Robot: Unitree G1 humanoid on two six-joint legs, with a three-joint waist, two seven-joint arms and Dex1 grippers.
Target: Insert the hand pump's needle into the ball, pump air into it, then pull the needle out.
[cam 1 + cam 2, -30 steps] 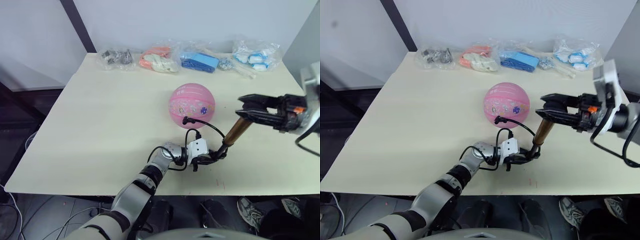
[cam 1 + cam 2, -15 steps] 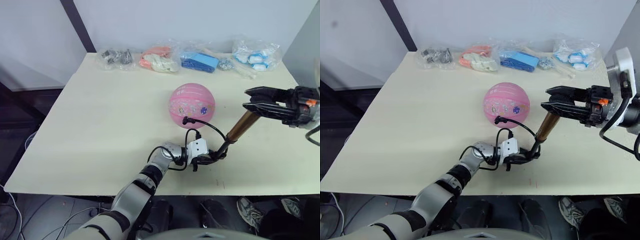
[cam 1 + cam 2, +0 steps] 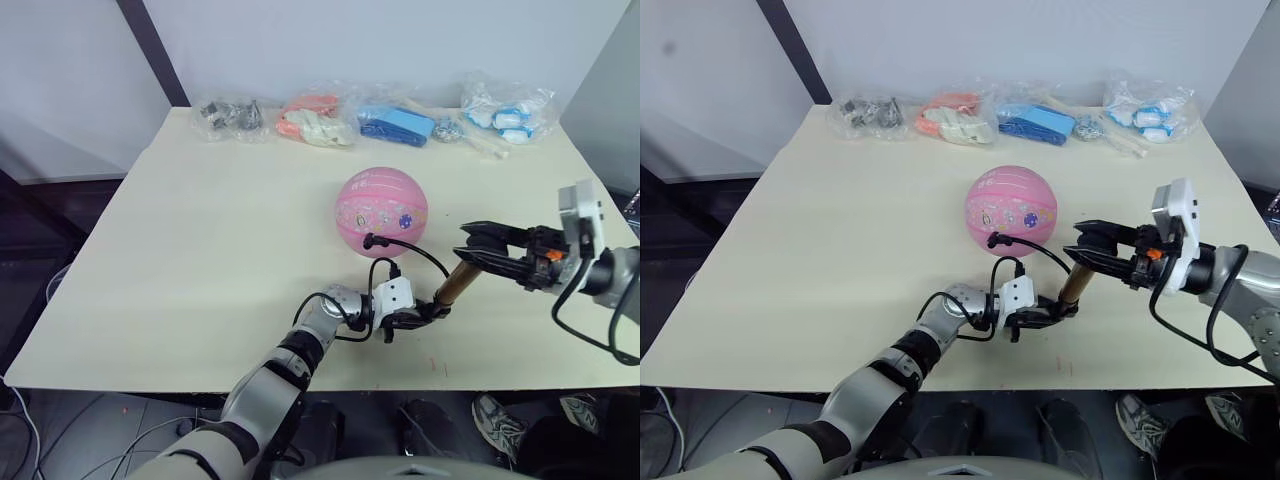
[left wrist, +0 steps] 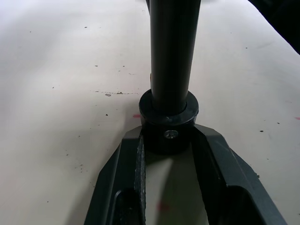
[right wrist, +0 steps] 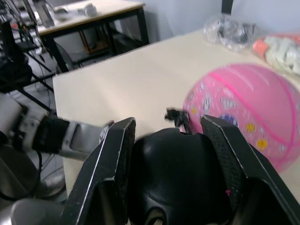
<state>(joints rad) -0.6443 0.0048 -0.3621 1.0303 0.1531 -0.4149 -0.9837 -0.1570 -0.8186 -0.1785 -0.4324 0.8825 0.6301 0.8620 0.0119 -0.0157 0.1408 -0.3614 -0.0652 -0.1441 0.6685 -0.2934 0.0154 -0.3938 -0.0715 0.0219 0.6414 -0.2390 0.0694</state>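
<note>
Pump (image 3: 452, 283) stands tilted on the table (image 3: 180, 240), base cap near the front edge, gold barrel leaning up and toward the robot's right. Left gripper (image 4: 166, 140) lies low on the tabletop with both fingers (image 4: 129, 161) pressed against the black base cap, pinching it. Right gripper (image 3: 468, 246) reaches in from the right at the barrel's upper end; in the right wrist view its two fingers (image 5: 110, 159) sit either side of the black T-handle (image 5: 180, 178), closed against it.

Ball (image 3: 381, 211) rests near the table's middle, just behind the pump, round, pink with small prints facing the camera. Hose (image 3: 415, 255) arcs from the pump's base up and over to the ball's near lower side, ending in a small black fitting (image 3: 370, 240) touching the ball's skin. Needle itself too small to make out; cannot tell how deep it sits.

Along the far edge of the table, a row of clear bags: dark parts (image 3: 229, 116) at the left, orange and white pieces (image 3: 315, 121), blue item (image 3: 397, 124), small bits (image 3: 450, 128), blue-white items (image 3: 504, 108) at the right. All well apart from the ball and pump.

Beyond the table, right wrist view, a second table (image 5: 89, 11) with clutter
</note>
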